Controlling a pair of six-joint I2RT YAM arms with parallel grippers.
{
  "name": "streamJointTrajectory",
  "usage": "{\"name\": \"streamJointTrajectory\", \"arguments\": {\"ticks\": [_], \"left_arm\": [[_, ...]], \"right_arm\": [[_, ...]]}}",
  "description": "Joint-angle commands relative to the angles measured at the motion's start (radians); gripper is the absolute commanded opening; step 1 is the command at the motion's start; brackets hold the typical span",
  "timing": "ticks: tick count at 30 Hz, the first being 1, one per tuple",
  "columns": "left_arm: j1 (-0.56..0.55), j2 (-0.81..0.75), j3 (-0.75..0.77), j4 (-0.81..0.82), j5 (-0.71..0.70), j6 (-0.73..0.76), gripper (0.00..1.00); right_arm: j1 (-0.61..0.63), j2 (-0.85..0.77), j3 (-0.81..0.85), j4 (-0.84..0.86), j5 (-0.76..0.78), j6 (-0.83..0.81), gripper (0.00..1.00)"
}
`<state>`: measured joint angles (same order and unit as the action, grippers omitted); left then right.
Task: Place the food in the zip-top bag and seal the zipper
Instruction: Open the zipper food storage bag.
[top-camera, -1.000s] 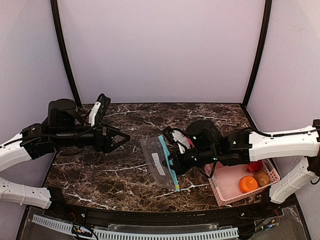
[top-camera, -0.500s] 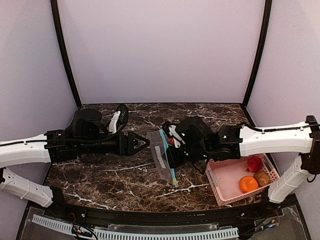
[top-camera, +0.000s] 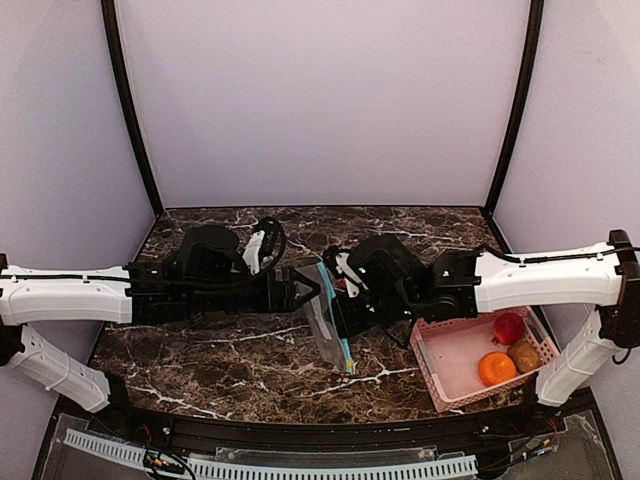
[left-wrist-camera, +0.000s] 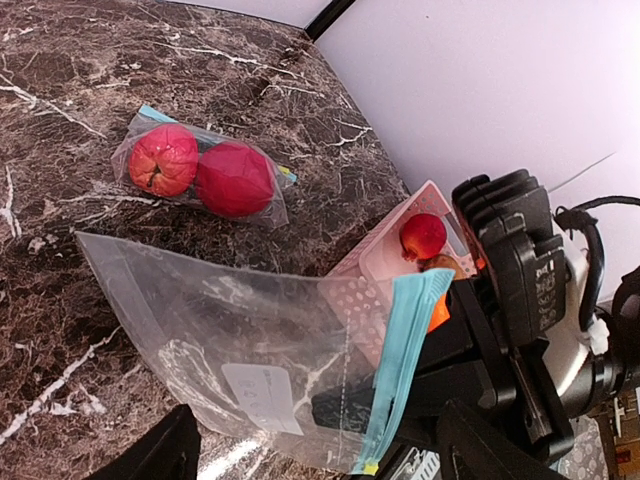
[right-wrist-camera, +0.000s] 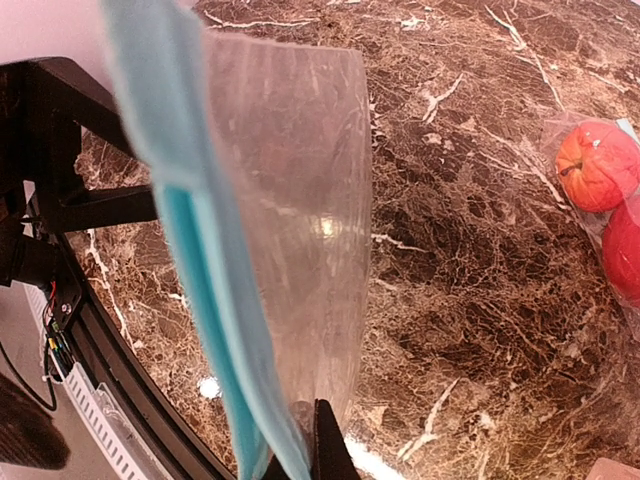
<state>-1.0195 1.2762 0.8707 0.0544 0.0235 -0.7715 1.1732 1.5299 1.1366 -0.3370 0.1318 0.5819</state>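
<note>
Clear plastic zip-top bag with teal zipper strip (top-camera: 325, 318), from above, hangs mid-table, pinched by the clenched right gripper (top-camera: 342, 300); left gripper (top-camera: 303, 290), spread and empty, faces it from 9 o'clock; red, orange, brown round fruits (top-camera: 495, 368) lie in a pink perforated basket (top-camera: 428, 375) at 4 o'clock; left wrist: two red fruits (left-wrist-camera: 232, 178) in a pouch (left-wrist-camera: 128, 150) at 11 o'clock; right wrist: strip against one fingertip (right-wrist-camera: 325, 445); opening step, seemingly; next, left must catch the free lip.

Clear teal-zippered zip-top bag (top-camera: 325, 325) hangs tilted; red fruit (top-camera: 509, 328) and orange fruit (top-camera: 495, 369) lie in a basket (top-camera: 428, 372).
</note>
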Motion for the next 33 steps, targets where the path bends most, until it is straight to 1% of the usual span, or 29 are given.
{"name": "streamJointTrajectory", "arguments": {"ticks": [1, 12, 14, 17, 21, 23, 26, 29, 33], "left_arm": [[-0.006, 0.032, 0.053, -0.016, -0.011, -0.011, 0.82], [-0.019, 0.109, 0.084, -0.026, -0.010, -0.006, 0.84], [-0.024, 0.121, 0.104, -0.091, -0.059, 0.000, 0.84], [-0.028, 0.126, 0.110, -0.121, -0.093, -0.001, 0.82], [-0.028, 0.124, 0.110, -0.146, -0.121, 0.001, 0.77], [-0.029, 0.123, 0.108, -0.155, -0.130, 0.003, 0.72], [-0.029, 0.120, 0.099, -0.157, -0.132, 0.002, 0.68], [-0.030, 0.120, 0.090, -0.145, -0.121, 0.001, 0.59], [-0.030, 0.120, 0.057, -0.076, -0.075, -0.008, 0.49]], "right_arm": [[0.001, 0.020, 0.026, 0.019, -0.006, 0.000, 0.00], [0.001, 0.024, 0.031, 0.021, -0.009, -0.003, 0.00], [0.002, 0.022, 0.028, 0.021, -0.009, -0.002, 0.00], [0.001, 0.021, 0.026, 0.021, -0.006, -0.001, 0.00], [0.001, 0.020, 0.026, 0.021, -0.005, -0.001, 0.00], [0.001, 0.023, 0.028, 0.021, -0.007, -0.002, 0.00], [0.001, 0.026, 0.034, 0.021, -0.009, -0.005, 0.00], [0.001, 0.031, 0.037, 0.021, -0.012, -0.004, 0.00], [0.001, 0.033, 0.037, 0.022, -0.008, 0.002, 0.00]]}}
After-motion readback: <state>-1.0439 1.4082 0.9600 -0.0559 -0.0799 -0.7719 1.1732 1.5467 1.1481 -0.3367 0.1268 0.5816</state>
